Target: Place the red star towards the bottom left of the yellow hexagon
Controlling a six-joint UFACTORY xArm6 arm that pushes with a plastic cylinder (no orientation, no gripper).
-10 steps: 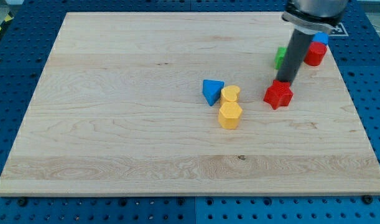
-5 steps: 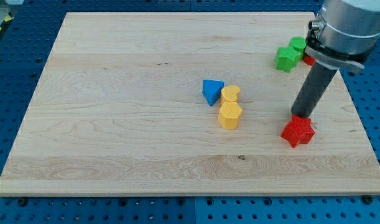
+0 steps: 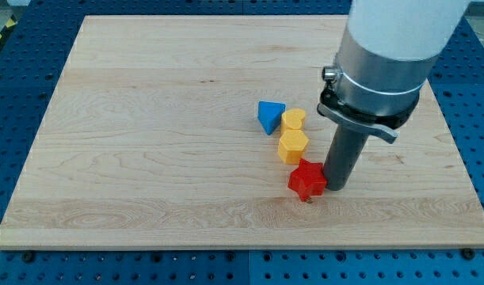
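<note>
Rod meets block on the wooden board (image 3: 146,119): my tip (image 3: 334,188) stands hard against the right side of the red star (image 3: 306,180), which lies toward the view's left of it. No claw is fitted here, so nothing opens, closes or holds; the rod is bare and only leans on the star's edge.

The star sits just below the yellow hexagon (image 3: 293,146), slightly to its right, nearly touching its lower edge. The task wants it at the hexagon's bottom left, so by my reading the job is well along but not done: the star is under the hexagon, not yet past it to the left.

What the next push turns on is this line-up. With my tip on the star's right, a push toward the view's left would slide the star along beneath the hexagon. The star has no long axis to speak of; its points may make it spin off the rod if contact is off-centre.

A smaller yellow block (image 3: 294,119), shape unclear, touches the hexagon's top, and a blue triangle (image 3: 270,115) sits just left of that. Neither lies in the likely path. The hexagon itself is the hazard: any upward drift in the push would probably nudge it and shift the target.
</note>
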